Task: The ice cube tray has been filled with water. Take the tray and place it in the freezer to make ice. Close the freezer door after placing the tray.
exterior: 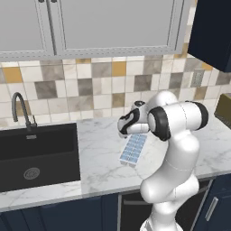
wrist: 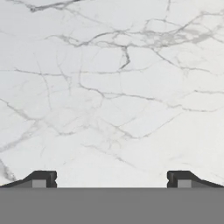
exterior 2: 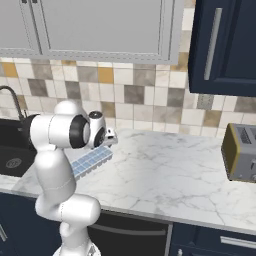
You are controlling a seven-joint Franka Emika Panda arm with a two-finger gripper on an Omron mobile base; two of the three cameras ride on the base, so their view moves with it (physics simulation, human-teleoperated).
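Note:
The ice cube tray point(exterior: 134, 150) point(exterior 2: 91, 161) lies flat on the white marble counter point(exterior: 99, 153), a white strip with two rows of cells. Pale blue water point(exterior: 136, 145) shows in the cells. My hand hovers just above the tray's far end, pointing down at the counter. The gripper point(wrist: 111, 179) point(exterior: 122, 129) point(exterior 2: 110, 136) is open, its two dark fingertips point(wrist: 41, 178) standing wide apart over bare marble with nothing between them. The arm covers part of the tray in both base views. The freezer and its door are out of view.
A black sink point(exterior: 36, 153) with a dark faucet point(exterior: 20, 108) sits at the counter's left. A toaster point(exterior 2: 242, 152) stands at the far right. Grey wall cabinets point(exterior: 113, 27) and a navy cabinet point(exterior 2: 225, 45) hang above the tiled wall.

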